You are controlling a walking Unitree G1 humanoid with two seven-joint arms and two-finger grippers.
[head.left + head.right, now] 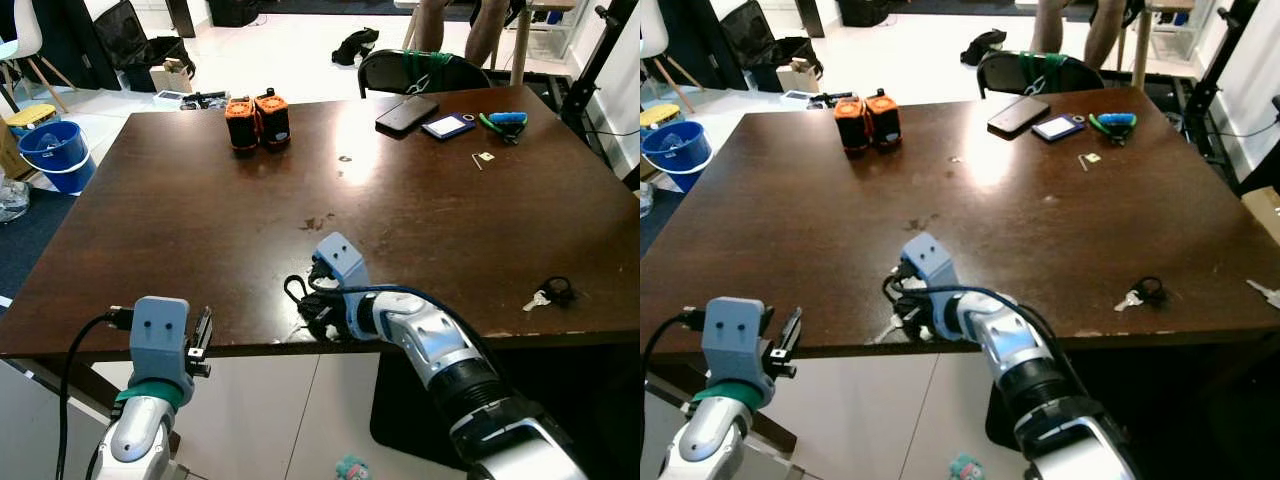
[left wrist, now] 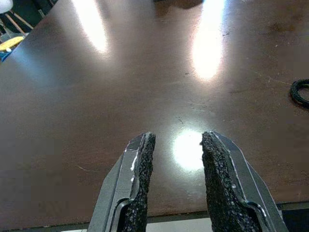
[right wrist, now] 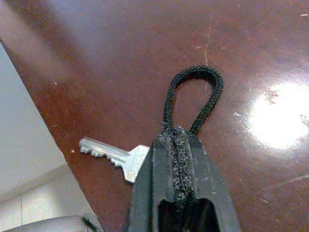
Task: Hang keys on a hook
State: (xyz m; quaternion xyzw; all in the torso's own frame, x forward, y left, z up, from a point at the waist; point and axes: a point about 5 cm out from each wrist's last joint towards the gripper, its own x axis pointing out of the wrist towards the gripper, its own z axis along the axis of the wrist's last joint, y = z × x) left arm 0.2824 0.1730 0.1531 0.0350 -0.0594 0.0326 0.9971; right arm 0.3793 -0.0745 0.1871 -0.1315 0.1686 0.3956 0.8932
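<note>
Right wrist view looks down the right gripper (image 3: 179,145), whose two black fingers are pressed together on a black cord loop (image 3: 193,94) with a silver key (image 3: 113,157) hanging off it, the blade lying flat at the near edge of the brown table (image 1: 200,200). The pinch sits on the cord just above the key's head, and the free loop stands out past the fingertips. Judged from this, the key is light and stiff, while the cord is soft and limp, so it would sag and swing; the cord is the sensible place to hold, leaving the loop open for a hook.

Beside it at the table edge, the left gripper (image 2: 176,150) hovers with its fingers (image 2: 142,164) parted and nothing between them.

Farther along to the right lies a second key set (image 1: 550,293), apart from both arms. At the far side stand two orange and black battery packs (image 1: 257,120), a phone (image 1: 407,113) and green pliers (image 1: 503,121). A silver hook can be made out, tied to the chair back there.
</note>
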